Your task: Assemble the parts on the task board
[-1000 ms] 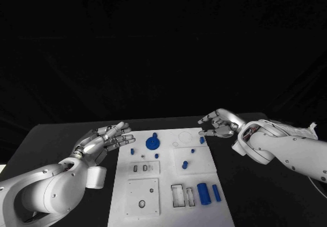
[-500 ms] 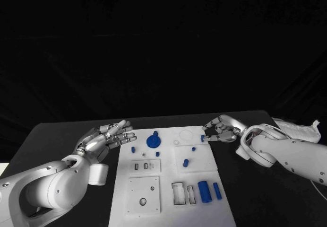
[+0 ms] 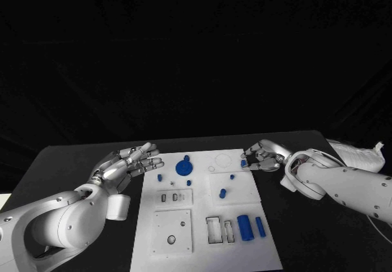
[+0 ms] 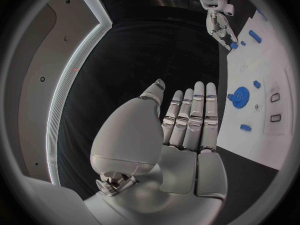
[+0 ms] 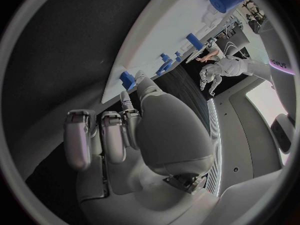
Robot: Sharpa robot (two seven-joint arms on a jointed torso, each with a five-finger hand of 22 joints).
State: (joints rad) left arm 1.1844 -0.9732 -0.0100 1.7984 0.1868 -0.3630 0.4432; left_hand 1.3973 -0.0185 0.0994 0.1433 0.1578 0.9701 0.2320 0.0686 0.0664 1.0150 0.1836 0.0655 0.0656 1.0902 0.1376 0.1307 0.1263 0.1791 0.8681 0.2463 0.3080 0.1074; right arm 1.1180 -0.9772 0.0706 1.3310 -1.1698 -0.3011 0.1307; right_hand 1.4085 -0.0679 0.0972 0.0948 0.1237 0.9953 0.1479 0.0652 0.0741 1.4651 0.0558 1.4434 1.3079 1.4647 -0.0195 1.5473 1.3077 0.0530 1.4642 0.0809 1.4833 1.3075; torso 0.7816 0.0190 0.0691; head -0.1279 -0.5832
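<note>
Board (image 3: 204,209) lies mid-frame; the right hand (image 3: 263,156) has dropped to its upper right edge, fingers curling at a blue peg (image 3: 243,163), grasp unclear, while the left hand (image 3: 127,164) hovers released.

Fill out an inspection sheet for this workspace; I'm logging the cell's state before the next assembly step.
Surface: black table, matte, dark backdrop behind it.
Job's things: white task board mid-table; blue disc part near its far edge; two blue cylinders beside rectangular slots at the near right; small blue part at the far right edge.
Clutter: a white bag-like bundle behind the right arm.
Robot hands: left robot hand open, fingers extended, over the table left of the board; right robot hand at the small blue part, fingers curled; whether it grips it cannot be told.
Cables: a thin white cable below the right arm.
Surroundings: dark.
</note>
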